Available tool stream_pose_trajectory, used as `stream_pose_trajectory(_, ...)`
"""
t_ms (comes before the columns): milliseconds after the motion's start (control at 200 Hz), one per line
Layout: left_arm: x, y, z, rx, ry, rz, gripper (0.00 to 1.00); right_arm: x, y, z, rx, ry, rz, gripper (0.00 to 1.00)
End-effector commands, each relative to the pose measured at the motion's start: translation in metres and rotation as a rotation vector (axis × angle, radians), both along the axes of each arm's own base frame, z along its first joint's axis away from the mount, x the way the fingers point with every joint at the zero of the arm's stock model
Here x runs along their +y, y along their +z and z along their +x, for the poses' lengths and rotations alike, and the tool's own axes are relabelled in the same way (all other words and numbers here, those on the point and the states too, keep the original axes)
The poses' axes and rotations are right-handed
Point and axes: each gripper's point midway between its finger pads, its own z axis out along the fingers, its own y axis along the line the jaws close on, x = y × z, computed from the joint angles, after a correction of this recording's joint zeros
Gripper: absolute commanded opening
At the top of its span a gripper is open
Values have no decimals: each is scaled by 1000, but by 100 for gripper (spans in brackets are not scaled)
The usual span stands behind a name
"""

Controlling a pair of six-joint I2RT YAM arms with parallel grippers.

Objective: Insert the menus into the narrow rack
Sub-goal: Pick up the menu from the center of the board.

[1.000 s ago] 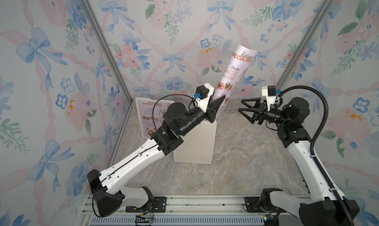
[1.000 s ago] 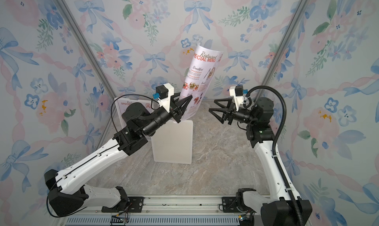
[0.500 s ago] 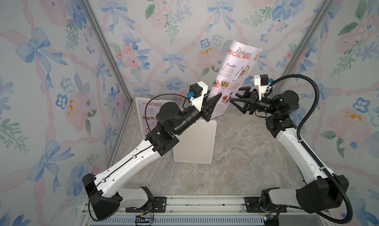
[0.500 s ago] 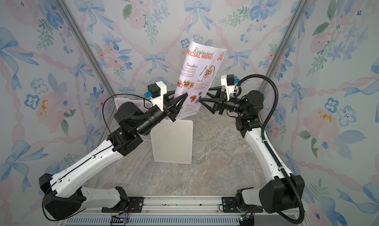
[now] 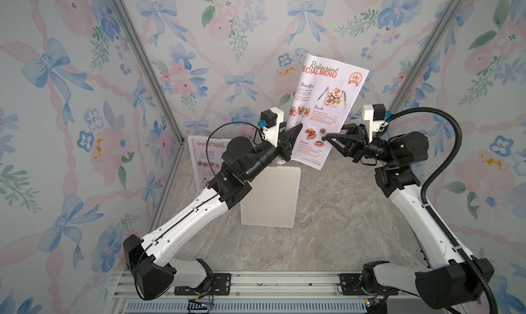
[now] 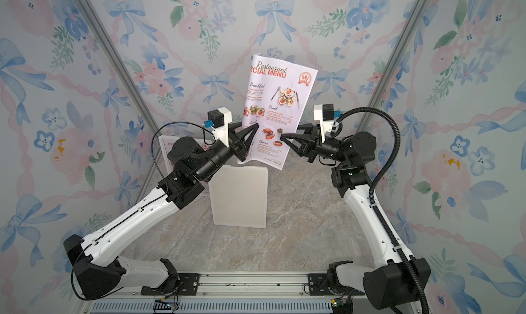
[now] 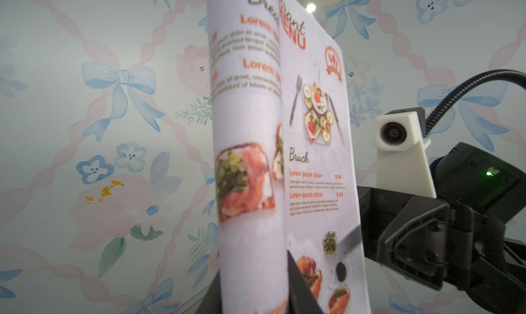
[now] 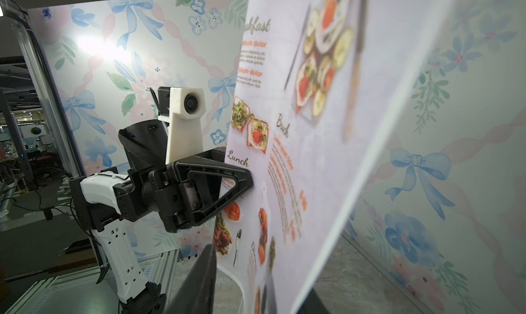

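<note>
One menu point(image 5: 327, 99) point(image 6: 280, 99) is up in the air above the white rack point(image 5: 269, 197) point(image 6: 239, 197), standing upright with its printed face toward the top views. My left gripper point(image 5: 296, 130) point(image 7: 253, 295) is shut on its curled left edge, low down. My right gripper point(image 5: 334, 133) point(image 8: 256, 292) straddles the menu's lower right edge, one finger in front and one behind. Floor still shows between the front finger and the sheet. A second menu point(image 5: 206, 156) leans against the left wall behind my left arm, partly hidden.
The rack stands on the marble floor point(image 5: 336, 213) near the middle, just below the held menu. Floral walls close in on three sides. A metal rail point(image 5: 256, 284) with both arm bases runs along the front edge.
My right gripper has reached in to the menu's right edge and its jaws have narrowed around it. The menu has turned from a rolled, edge-on shape to face the top views.
</note>
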Motion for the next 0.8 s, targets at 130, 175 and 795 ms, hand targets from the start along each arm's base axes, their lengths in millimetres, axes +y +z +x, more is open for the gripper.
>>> stream_pose_trajectory(130,10,15,-13,-37,-36,-70,28,6,-2,2,62,-88,-62,37)
stream_pose_trajectory(175,9,14,-12,-33,-36,-70,28,8,0,-2,55,-70,-51,35)
stream_pose_trajectory(795,49,6,-6,-64,75,-100,79,32,9,-26,-198,-278,-277,0)
